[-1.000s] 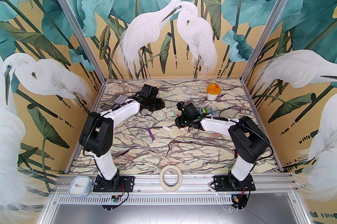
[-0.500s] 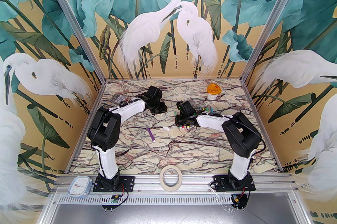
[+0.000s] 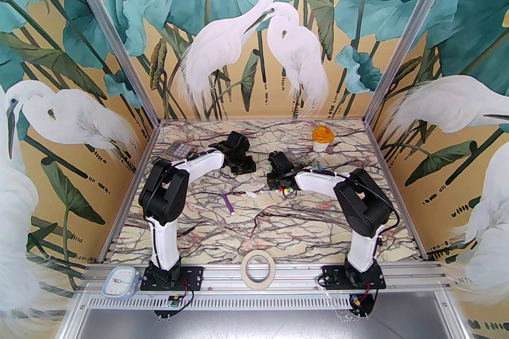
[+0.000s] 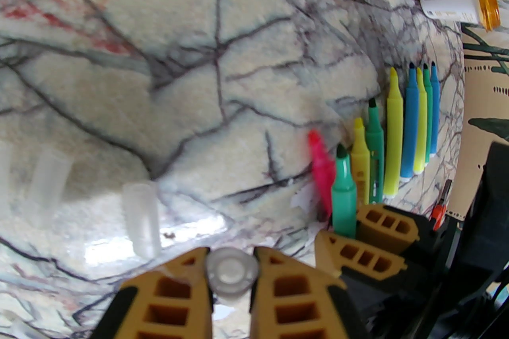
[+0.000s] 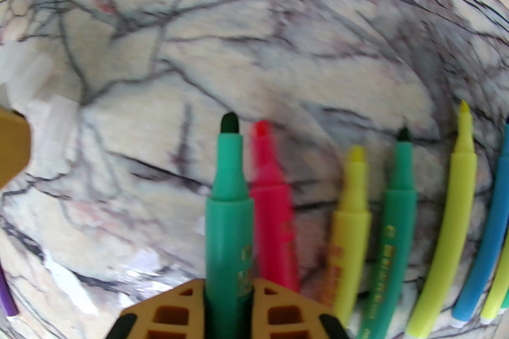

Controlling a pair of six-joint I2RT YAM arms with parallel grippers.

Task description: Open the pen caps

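My left gripper [image 4: 232,254] is shut on a clear pen cap [image 4: 232,275], seen end-on between its fingers. My right gripper [image 5: 228,283] is shut on a green pen [image 5: 228,210] whose dark tip is bare. That pen [image 4: 344,194] shows just right of my left gripper, above the right gripper's fingers [image 4: 366,238]. Beside it on the table lie uncapped pink [image 5: 274,206], yellow [image 5: 350,226], green [image 5: 397,218] and blue [image 5: 489,242] pens. Loose clear caps [image 4: 141,220] rest to the left. From above, the two grippers [image 3: 244,166] [image 3: 274,180] sit close together at mid-table.
A purple pen [image 3: 228,203] lies alone nearer the front. An orange-lidded tub [image 3: 322,138] stands at the back right and a calculator [image 3: 179,150] at the back left. A tape roll [image 3: 257,265] and a small timer [image 3: 119,281] sit on the front rail.
The left arm has swung right, bringing its gripper closer to the right one. The right arm's elbow has moved left. Both grippers stay shut.
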